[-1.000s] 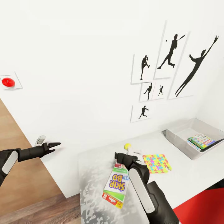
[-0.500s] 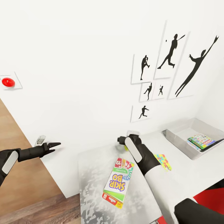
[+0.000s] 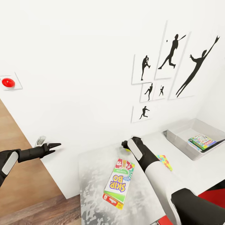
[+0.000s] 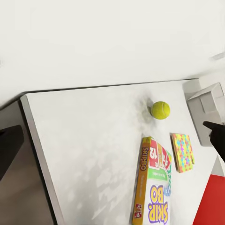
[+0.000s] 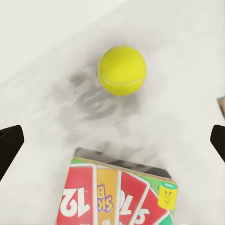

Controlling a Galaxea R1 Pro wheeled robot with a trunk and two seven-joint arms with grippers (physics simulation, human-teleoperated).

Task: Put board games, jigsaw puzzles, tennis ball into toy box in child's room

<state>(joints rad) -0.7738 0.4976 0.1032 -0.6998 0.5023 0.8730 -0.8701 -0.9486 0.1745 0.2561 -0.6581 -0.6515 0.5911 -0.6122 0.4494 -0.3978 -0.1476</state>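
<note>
Your right gripper (image 5: 112, 140), fingers (image 5: 9, 143) spread and empty, hovers over the tennis ball (image 5: 122, 70) on the desk (image 3: 93, 175) beside the Skip-Bo board game (image 3: 119, 183); descend, close, carry it to the toy box (image 3: 184, 147); left fingers (image 3: 53, 145) spread open, idle.

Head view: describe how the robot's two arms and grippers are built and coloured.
Both arms are matte black with rounded segments, each carrying a pale grey-white panel along the forearm. The left gripper ends in two slim, pointed black fingers. The right gripper is a compact black block on a thick wrist. No cables or lettering are visible.
</note>
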